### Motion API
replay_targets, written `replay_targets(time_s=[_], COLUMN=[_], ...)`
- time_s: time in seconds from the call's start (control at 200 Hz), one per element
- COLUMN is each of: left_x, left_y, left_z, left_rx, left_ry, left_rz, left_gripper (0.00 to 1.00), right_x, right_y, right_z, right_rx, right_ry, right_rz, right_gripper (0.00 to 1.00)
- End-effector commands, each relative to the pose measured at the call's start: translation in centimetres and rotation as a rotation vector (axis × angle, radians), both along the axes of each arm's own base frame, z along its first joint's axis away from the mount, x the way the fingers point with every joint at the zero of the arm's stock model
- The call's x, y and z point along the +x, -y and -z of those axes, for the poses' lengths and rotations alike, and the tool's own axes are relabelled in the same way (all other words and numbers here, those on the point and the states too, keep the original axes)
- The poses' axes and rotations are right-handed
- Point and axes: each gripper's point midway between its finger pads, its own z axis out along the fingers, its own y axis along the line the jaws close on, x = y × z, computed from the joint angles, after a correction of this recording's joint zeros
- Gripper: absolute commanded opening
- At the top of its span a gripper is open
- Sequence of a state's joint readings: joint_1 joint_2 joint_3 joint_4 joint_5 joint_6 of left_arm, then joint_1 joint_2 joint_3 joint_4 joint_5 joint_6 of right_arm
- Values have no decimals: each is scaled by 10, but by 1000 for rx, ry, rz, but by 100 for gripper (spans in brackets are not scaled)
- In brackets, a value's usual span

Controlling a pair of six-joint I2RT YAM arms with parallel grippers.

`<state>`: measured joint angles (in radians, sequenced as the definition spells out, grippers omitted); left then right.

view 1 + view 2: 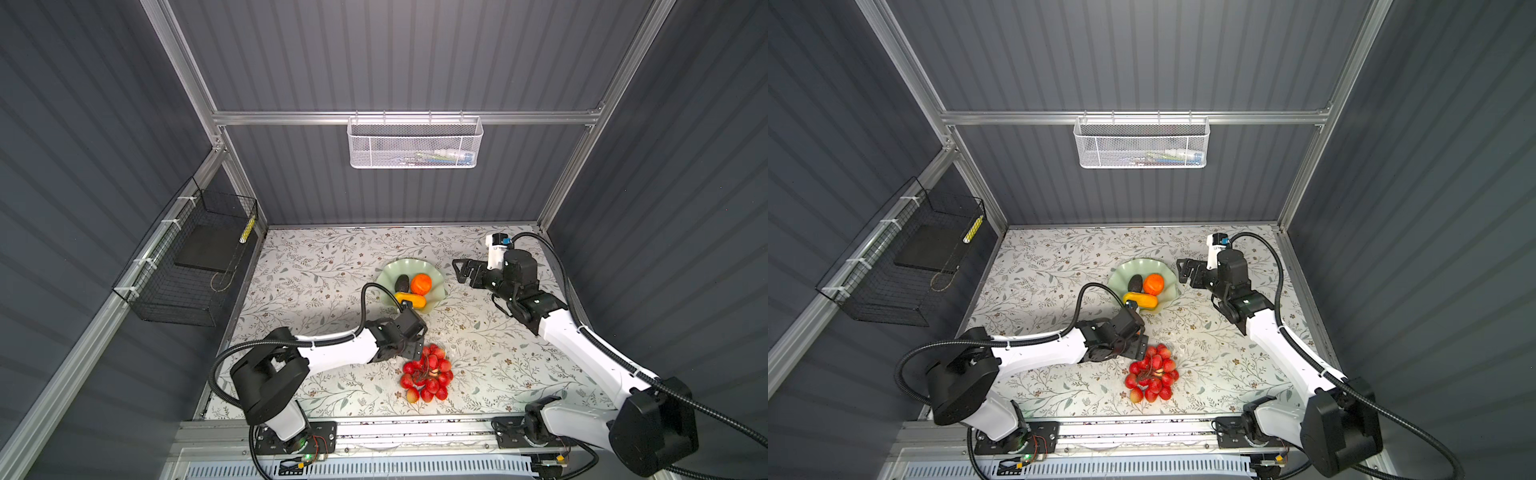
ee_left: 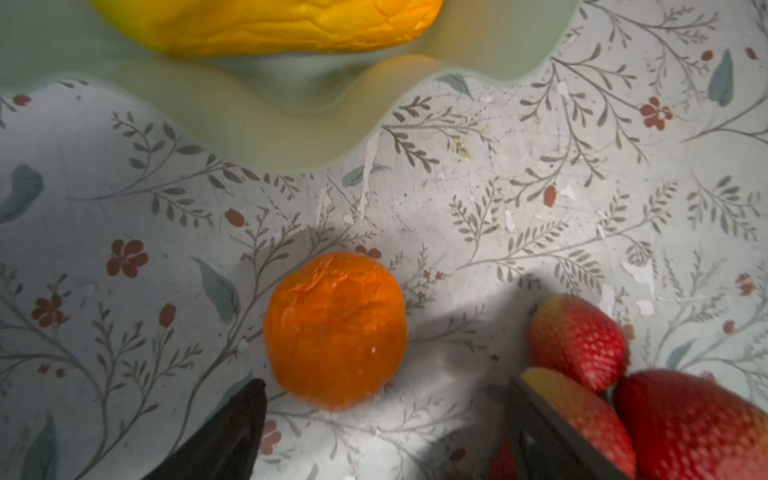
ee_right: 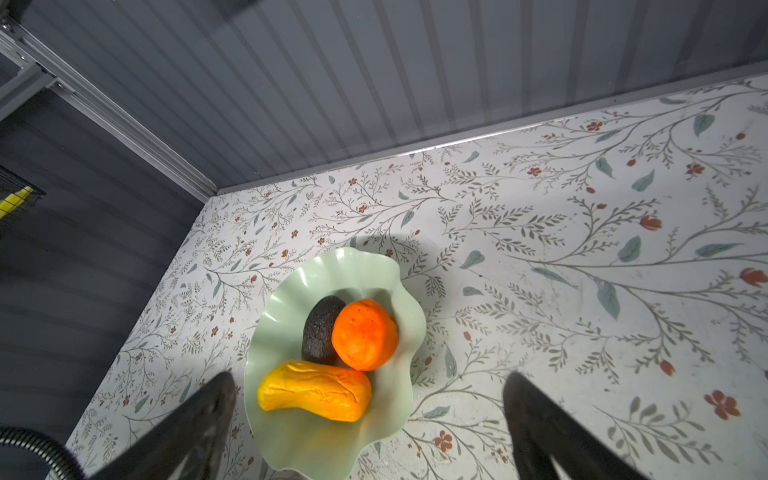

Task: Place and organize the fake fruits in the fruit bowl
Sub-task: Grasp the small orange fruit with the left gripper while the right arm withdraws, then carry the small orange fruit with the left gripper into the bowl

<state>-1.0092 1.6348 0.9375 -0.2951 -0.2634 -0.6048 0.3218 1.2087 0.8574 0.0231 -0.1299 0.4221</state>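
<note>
Left gripper [image 2: 386,380] jaws spread at small orange plastic tangerine [image 2: 334,330], right gripper [image 3: 370,374] gaping, empty, right of pale green scalloped bowl [image 3: 282,299]

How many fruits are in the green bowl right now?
3: the blackish avocado, the big orange right beside it, and the yellow oblong fruit lying in front of both. The right wrist view shows the whole fruit bowl, so none seem hidden.

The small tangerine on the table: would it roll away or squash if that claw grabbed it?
Probably rolls easily: the small tangerine is round and sits free on the flat table. Its wrinkled, dented skin suggests thin hollow plastic, so likely light and squashable.
</note>
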Motion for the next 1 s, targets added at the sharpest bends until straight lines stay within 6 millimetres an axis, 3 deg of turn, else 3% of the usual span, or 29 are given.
replay_targets(time_s=[0.0,0.24,0.63,0.81,0.995], left_x=[16,20,19,17,24], left_y=[-2,-1,-3,-12,-25], left_z=[-11,-1,16,-8,-76], left_rx=[34,64,73,60,-12], left_ry=[62,52,-4,38,136], left_rz=[-71,-82,-92,-79,-64], left_gripper=[92,89,58,46,45], right_x=[-4,-3,0,2,4], right_y=[3,6,5,5,5], right_z=[-7,-5,3,4,5], right_rx=[26,36,51,60,72], right_ry=[19,11,-15,-20,-25], right_rz=[-4,3,0,1,1], right_gripper=[99,99,99,99,99])
